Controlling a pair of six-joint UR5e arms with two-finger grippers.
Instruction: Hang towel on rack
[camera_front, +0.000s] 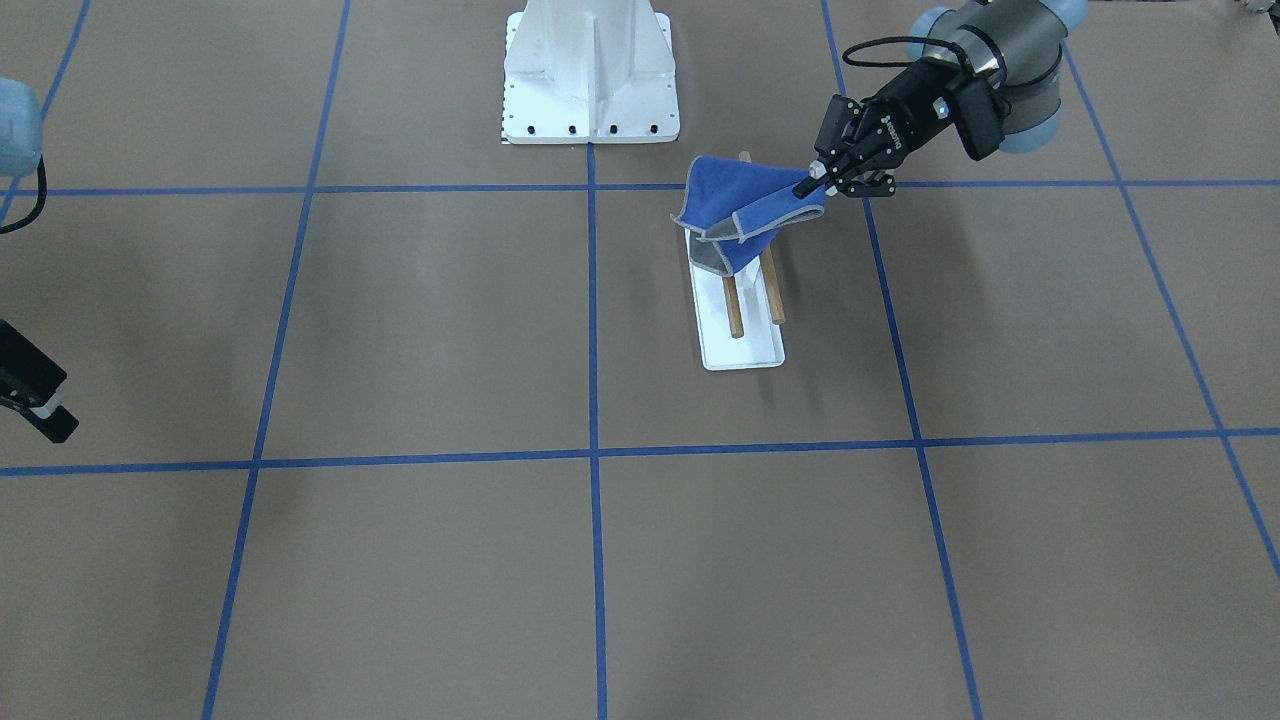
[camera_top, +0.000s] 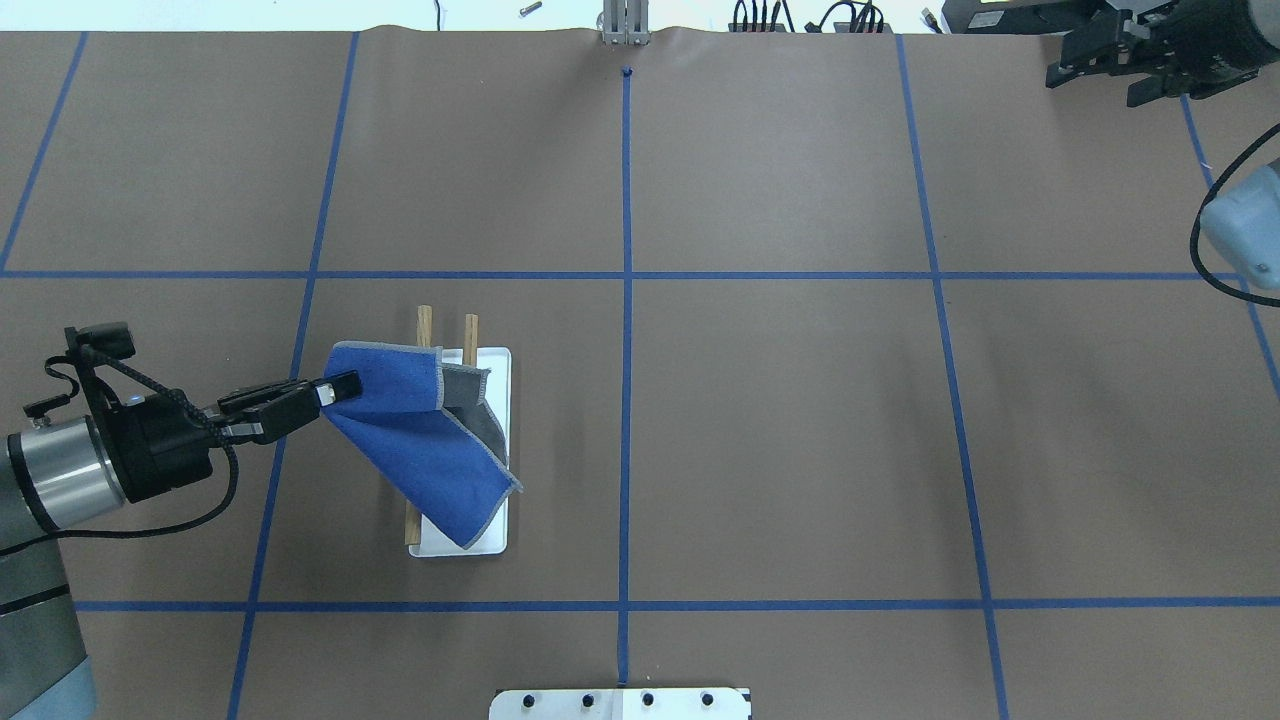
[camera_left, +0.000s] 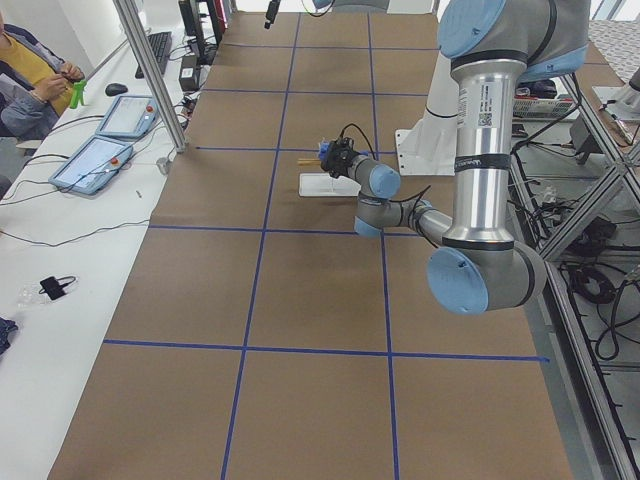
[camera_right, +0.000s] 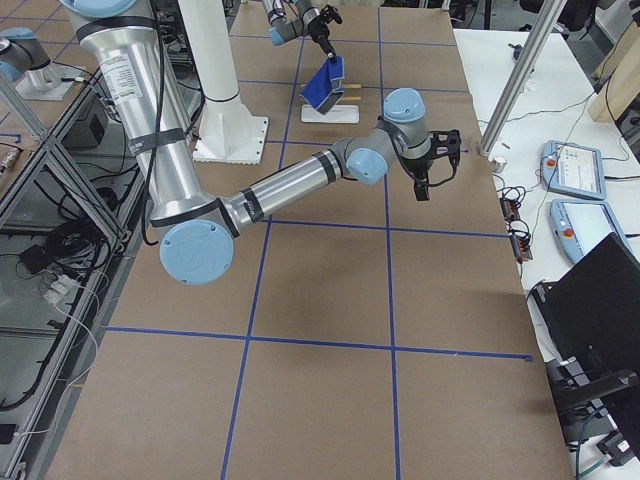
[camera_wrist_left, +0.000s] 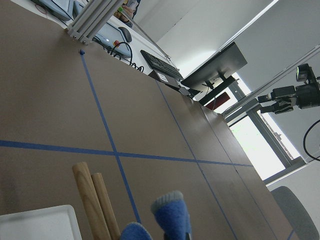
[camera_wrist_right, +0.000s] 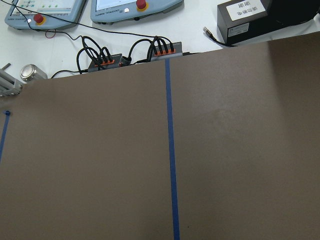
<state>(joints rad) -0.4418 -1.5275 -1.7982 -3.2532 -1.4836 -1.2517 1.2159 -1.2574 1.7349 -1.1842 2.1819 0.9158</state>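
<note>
The towel (camera_top: 420, 440), bright blue with a pale edge and grey underside, is lifted at one corner and draped over the rack (camera_top: 495, 365), a white base with two wooden rods (camera_top: 424, 325). My left gripper (camera_top: 335, 388) is shut on the towel's corner, to the left of the rack and above it. In the front view the towel (camera_front: 745, 205) covers the rods' (camera_front: 735, 310) end nearest the robot, with the left gripper (camera_front: 812, 180) beside it. The left wrist view shows a blue towel tip (camera_wrist_left: 170, 215) and the rods (camera_wrist_left: 90, 200). My right gripper (camera_top: 1085, 80) is open and empty at the far right corner.
The brown table (camera_top: 800, 420) carries blue tape grid lines. The robot's white base plate (camera_front: 590, 80) stands nearer than the rack, to its right. Teach pendants and cables (camera_wrist_right: 130, 50) lie past the table's far edge. A seated person (camera_left: 35, 75) is on the operators' side.
</note>
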